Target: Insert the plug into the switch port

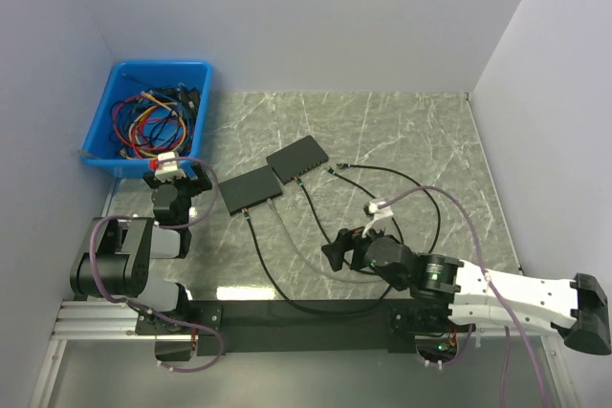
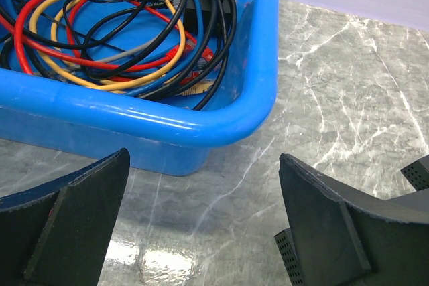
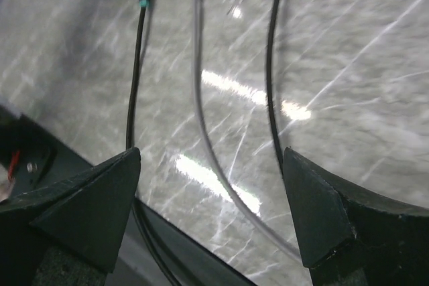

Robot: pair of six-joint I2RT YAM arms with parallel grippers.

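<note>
My right pincer (image 3: 211, 154) is spread wide with nothing in it, on the near side of the switch (image 1: 247, 188). The green-tipped plug (image 3: 143, 1) lies ahead and a bit left of me at the switch's near edge, long axis pointing into that edge, though I can't tell if it's fully seated. The left pincer (image 2: 204, 155), also wide and empty, sits just left of the switch but faces the blue bin (image 2: 167, 122) beyond, so I reckon the right one's better lined up.

The light is bright and even, and it comes from above. White shiny spots glare on the counter (image 3: 234, 92) in both wrist views. The right wrist picture is blurry and smeared. The blue bin (image 2: 167, 124) looks sharp. Shadows are soft.
</note>
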